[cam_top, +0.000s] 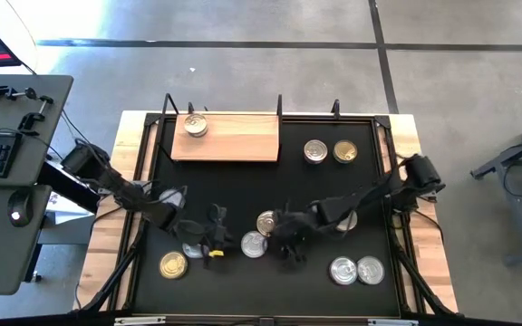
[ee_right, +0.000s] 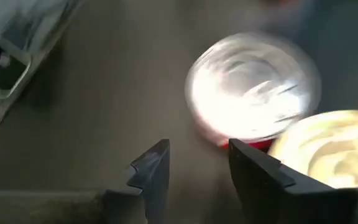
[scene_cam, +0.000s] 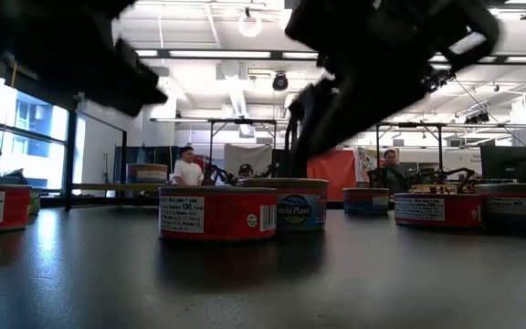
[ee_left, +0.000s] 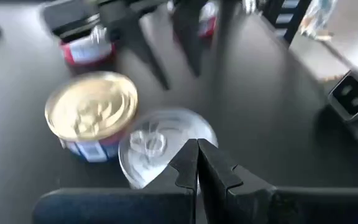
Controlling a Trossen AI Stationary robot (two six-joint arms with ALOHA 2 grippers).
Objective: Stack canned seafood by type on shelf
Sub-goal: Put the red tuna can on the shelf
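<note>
Black bench (cam_top: 243, 181), cans spread over it. Wooden shelf (cam_top: 227, 138) at the far side w/ one gold-lid can (cam_top: 196, 126) on its left end. Two more cans (cam_top: 328, 151) sit side by side right of the shelf, a silver pair (cam_top: 355, 270) at front right, a gold one (cam_top: 173, 264) front left. Mid-bench: silver-lid can (cam_top: 254, 244) touching a gold-lid can (cam_top: 266, 222). Right claw (ee_right: 194, 163) hangs just beside that pair, fingers apart, nothing between them. Left claw (ee_left: 197, 163) is over the silver-lid can, fingers pressed together, empty. People stand far back in the room.
</note>
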